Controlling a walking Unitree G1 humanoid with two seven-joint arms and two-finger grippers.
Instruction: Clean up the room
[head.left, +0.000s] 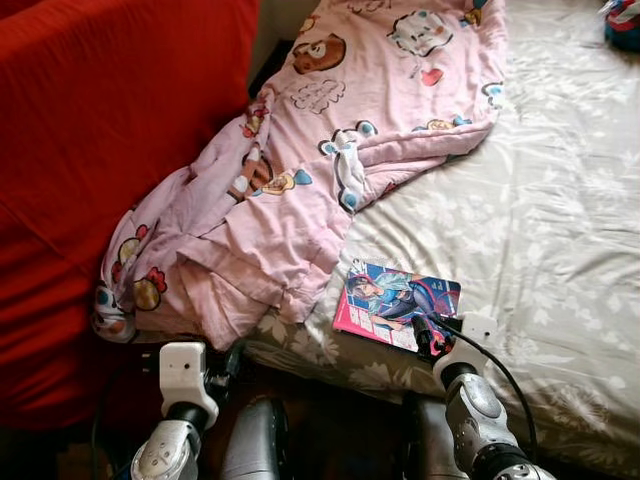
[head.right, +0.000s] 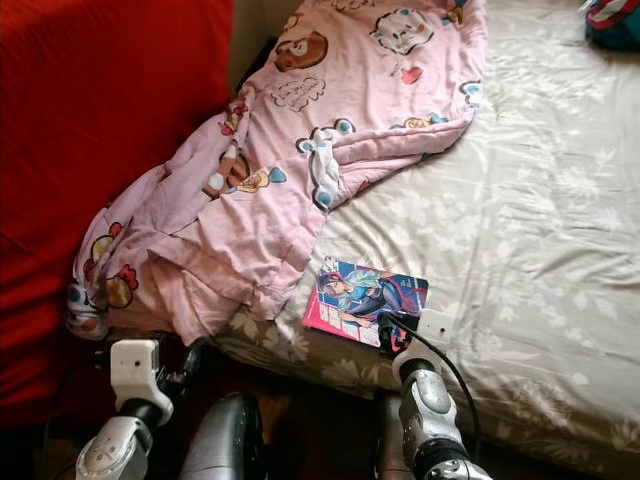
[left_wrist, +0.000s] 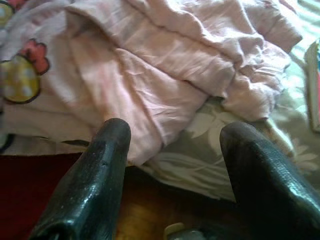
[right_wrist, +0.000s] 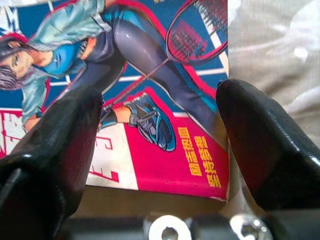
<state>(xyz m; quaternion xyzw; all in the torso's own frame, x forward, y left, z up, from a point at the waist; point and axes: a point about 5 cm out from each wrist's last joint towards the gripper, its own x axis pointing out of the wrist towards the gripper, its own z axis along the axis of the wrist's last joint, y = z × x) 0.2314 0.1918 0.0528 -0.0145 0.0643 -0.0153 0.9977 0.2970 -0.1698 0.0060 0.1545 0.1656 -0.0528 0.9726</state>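
Observation:
A comic book (head.left: 395, 300) with a pink and blue cover lies flat on the bed near its front edge. My right gripper (head.left: 432, 335) is open at the book's near right corner; in the right wrist view only the book's corner part shows between the two black fingers (right_wrist: 50, 145), the left one over the cover and the right one at the book's right edge. A crumpled pink cartoon-print blanket (head.left: 300, 180) covers the bed's left part and hangs over the edge. My left gripper (left_wrist: 172, 165) is open and holds nothing, low in front of the bed edge, pointing at the blanket's hanging fold (left_wrist: 150, 90).
The bed has a grey floral sheet (head.left: 540, 200), bare on the right. A red fabric surface (head.left: 100, 150) rises at the left beside the bed. A blue and red object (head.left: 622, 25) lies at the far right corner. Dark floor (head.left: 330, 420) shows below the bed edge.

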